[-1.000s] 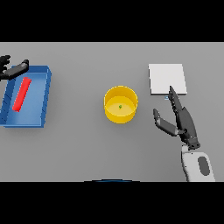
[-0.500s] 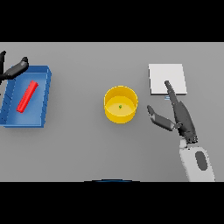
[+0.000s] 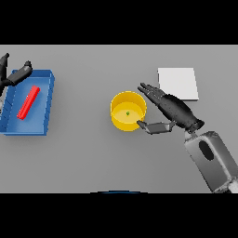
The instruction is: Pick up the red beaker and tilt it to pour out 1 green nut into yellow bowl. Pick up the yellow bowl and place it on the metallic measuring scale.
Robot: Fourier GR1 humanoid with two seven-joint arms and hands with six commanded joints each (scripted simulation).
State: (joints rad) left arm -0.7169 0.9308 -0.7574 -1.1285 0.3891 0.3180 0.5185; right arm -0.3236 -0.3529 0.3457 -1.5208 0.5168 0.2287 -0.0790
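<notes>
- Left hand [image 3: 13,76]: dark, at the left edge of the grey table [image 3: 83,158], over the far left corner of the blue tray [image 3: 45,104]. Fingers spread and relaxed, holding nothing.
- Blue tray: rectangular, smooth, low-walled, near the table's left edge. No writing readable.
- Red beaker [image 3: 28,102]: lies inside the tray as a slim, matte red bar, tilted with its far end to the right. No markings visible.
- Yellow bowl [image 3: 128,110]: round, smooth, straight-walled, near the table's middle. One small green nut [image 3: 128,113] rests on its floor.
- Right hand [image 3: 168,110]: dark, just right of the bowl. Fingers straight and reaching past the far right rim, thumb at the near right rim; spread wide, not closed on the bowl.
- Measuring scale [image 3: 178,83]: flat, pale grey square plate toward the far right edge, beyond the right hand. No display or label readable.
</notes>
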